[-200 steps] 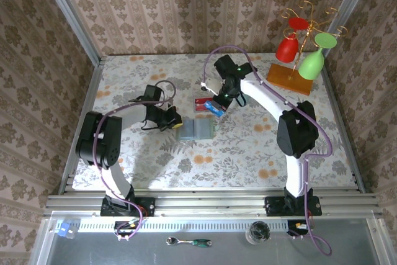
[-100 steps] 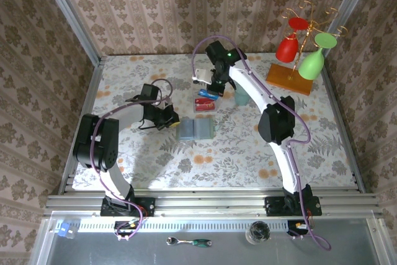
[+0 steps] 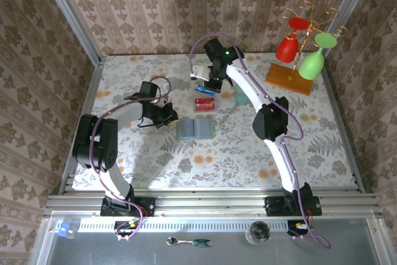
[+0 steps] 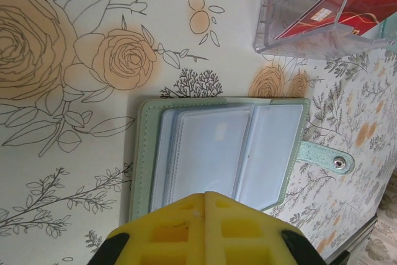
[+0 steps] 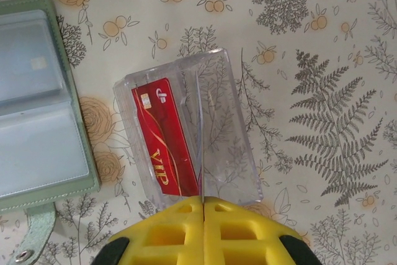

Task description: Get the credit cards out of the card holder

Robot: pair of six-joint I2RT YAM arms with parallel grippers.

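Both are pressing shut: left end effector at the open card holder's edge, right end effector over the clear tray beside it, where a red credit card is lying. Thin, slick, stiff: pinching an exposed edge looks wisest.

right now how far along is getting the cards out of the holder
Partly done: one red card lies in the clear tray. In hand: the right gripper, shut, seems to pinch a blue card above that tray; the left gripper, shut, rests at the open card holder's edge. Left: a chip shape in a sleeve suggests another card inside.
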